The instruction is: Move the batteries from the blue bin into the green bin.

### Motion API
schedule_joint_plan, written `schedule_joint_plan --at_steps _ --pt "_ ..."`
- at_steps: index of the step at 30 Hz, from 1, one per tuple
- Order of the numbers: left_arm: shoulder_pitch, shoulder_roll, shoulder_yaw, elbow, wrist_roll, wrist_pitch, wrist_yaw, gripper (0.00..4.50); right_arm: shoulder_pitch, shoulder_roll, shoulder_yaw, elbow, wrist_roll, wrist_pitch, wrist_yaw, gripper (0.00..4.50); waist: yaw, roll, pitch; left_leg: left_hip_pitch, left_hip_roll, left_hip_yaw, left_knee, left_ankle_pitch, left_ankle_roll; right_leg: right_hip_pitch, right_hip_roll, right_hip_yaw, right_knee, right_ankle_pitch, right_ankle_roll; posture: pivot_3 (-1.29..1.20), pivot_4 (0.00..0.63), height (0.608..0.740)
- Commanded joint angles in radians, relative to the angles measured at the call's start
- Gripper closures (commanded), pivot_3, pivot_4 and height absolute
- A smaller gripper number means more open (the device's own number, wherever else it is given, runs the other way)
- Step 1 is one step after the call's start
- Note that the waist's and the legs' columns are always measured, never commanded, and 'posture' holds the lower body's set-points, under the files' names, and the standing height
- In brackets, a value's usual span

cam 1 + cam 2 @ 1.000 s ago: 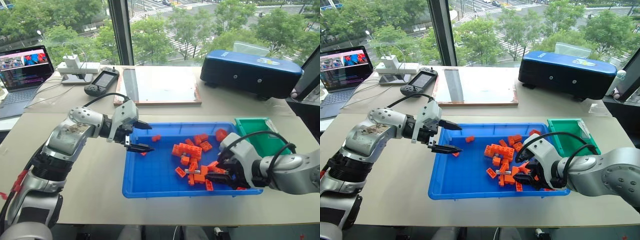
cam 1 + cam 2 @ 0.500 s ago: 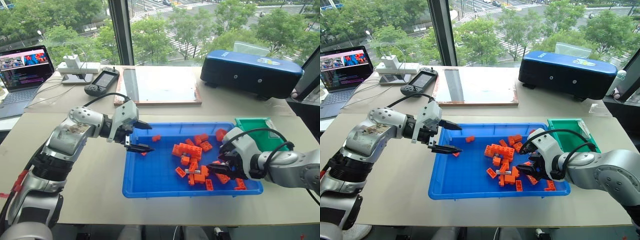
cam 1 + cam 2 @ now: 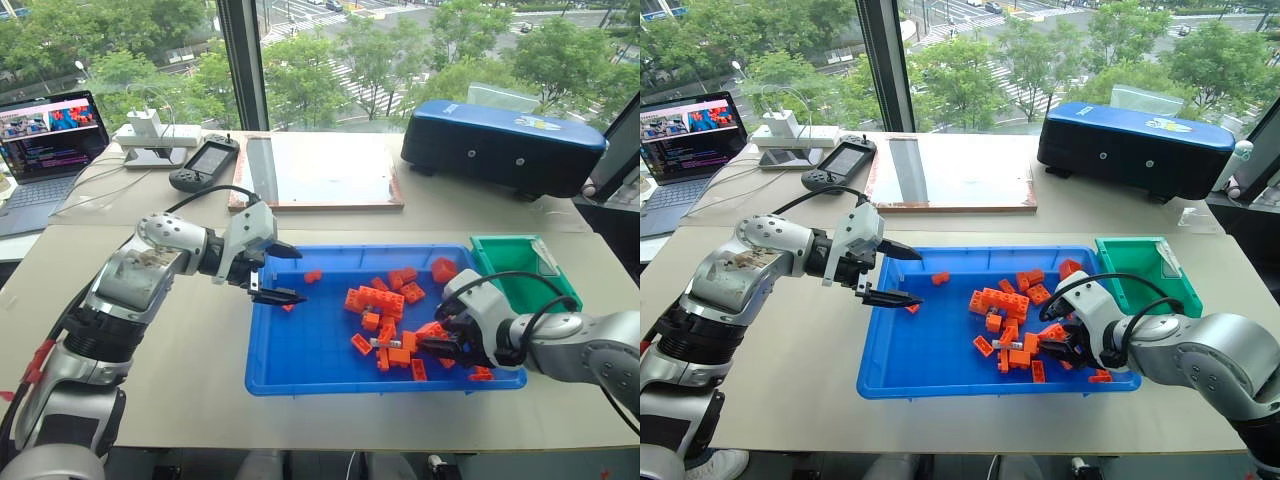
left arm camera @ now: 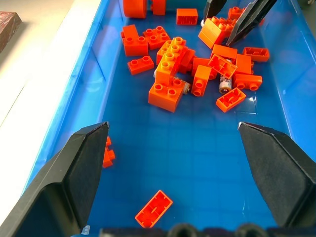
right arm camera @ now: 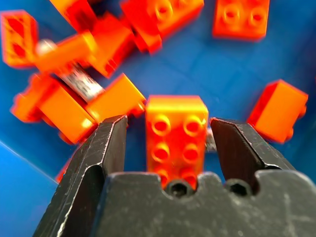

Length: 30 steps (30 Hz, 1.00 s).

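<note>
Right hand (image 5: 165, 148) — fingers parted around an orange brick (image 5: 175, 136), not clamped — left hand (image 3: 283, 275) spread wide.

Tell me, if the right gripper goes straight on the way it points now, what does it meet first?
Most likely the orange brick lying between the open fingers of the right gripper, then the blue bin floor. Depth is hard to judge.

we see the blue bin (image 3: 930, 350) at the tabletop's (image 3: 800, 380) centre, orange bricks (image 3: 1002, 305) heaped toward three o'clock. our right pincer (image 3: 1058, 350) sits among them; our left pincer (image 3: 902, 275) hovers at nine o'clock, fingers apart. the green bin (image 3: 1140, 275) adjoins at three o'clock.
</note>
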Motion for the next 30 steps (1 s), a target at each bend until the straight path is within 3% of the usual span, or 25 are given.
schedule_joint_plan --at_steps 1,2,3,11,16,18,26,28,30 --pt "-0.008 0.010 0.007 -0.021 0.005 -0.013 -0.002 0.00 -0.006 0.026 -0.053 -0.021 -0.038 -0.007 0.020 2.71 -0.001 0.000 0.000 0.000 0.000 0.000 0.000 0.000 0.000 0.000 0.000 0.000 0.000 0.000 0.000 0.00 0.150 0.732" --pt "-0.008 0.010 0.008 -0.022 0.005 -0.013 -0.002 0.00 -0.010 0.032 -0.070 -0.022 -0.042 -0.007 0.024 3.04 -0.001 0.000 0.000 0.000 0.000 0.000 0.000 0.000 0.000 0.000 0.000 0.000 0.000 0.000 0.000 0.00 0.150 0.732" --pt "-0.007 0.009 0.009 -0.022 0.006 -0.012 -0.002 0.00 -0.016 0.028 -0.082 -0.027 -0.044 -0.005 0.038 3.09 -0.002 0.000 0.000 0.000 0.000 0.000 0.000 0.000 0.000 0.000 0.000 0.000 0.000 0.000 0.000 0.00 0.150 0.732" --pt "0.012 0.021 0.016 -0.054 -0.017 0.014 -0.025 0.00 -0.137 -0.039 -0.165 -0.023 -0.037 0.043 0.158 3.10 -0.002 0.000 0.000 0.000 0.000 0.000 0.000 0.000 0.000 0.000 0.000 0.000 0.000 0.000 0.000 0.00 0.150 0.732" --pt "0.010 0.016 0.018 -0.051 -0.012 0.010 -0.010 0.00 -0.252 0.002 -0.040 0.054 -0.256 -0.085 0.163 3.10 -0.004 0.000 0.000 0.001 0.000 0.000 0.000 0.000 0.000 0.000 0.000 0.000 0.001 0.000 0.000 0.00 0.150 0.732" --pt "0.017 0.018 0.019 -0.061 -0.013 0.011 -0.008 0.00 -0.265 -0.010 0.063 0.110 -0.476 -0.237 0.120 3.10 -0.003 0.000 0.000 0.001 -0.001 0.000 0.000 0.000 0.000 -0.001 0.000 0.000 0.001 0.000 0.000 0.00 0.150 0.732" --pt "0.044 0.044 0.032 -0.084 -0.012 0.007 0.004 0.00 -0.281 0.114 0.028 0.260 -0.493 -0.289 0.288 3.10 -0.003 0.000 0.000 0.000 -0.001 0.000 0.000 0.000 0.000 -0.001 0.000 0.000 0.005 0.000 0.000 0.00 0.150 0.732" --pt "0.047 0.044 0.030 -0.088 -0.011 0.005 0.007 0.00 -0.280 0.146 0.018 0.277 -0.507 -0.296 0.297 2.09 -0.004 0.000 0.000 0.000 -0.001 0.000 0.000 0.000 0.000 -0.001 0.000 0.000 0.005 0.000 0.000 0.00 0.150 0.732" --pt "0.045 0.041 0.029 -0.087 -0.011 0.003 0.010 0.00 -0.270 0.155 0.011 0.270 -0.521 -0.298 0.314 1.53 -0.004 0.000 0.000 0.000 -0.001 0.000 0.000 0.000 0.000 -0.001 0.000 0.000 0.005 0.000 0.000 0.00 0.150 0.732"
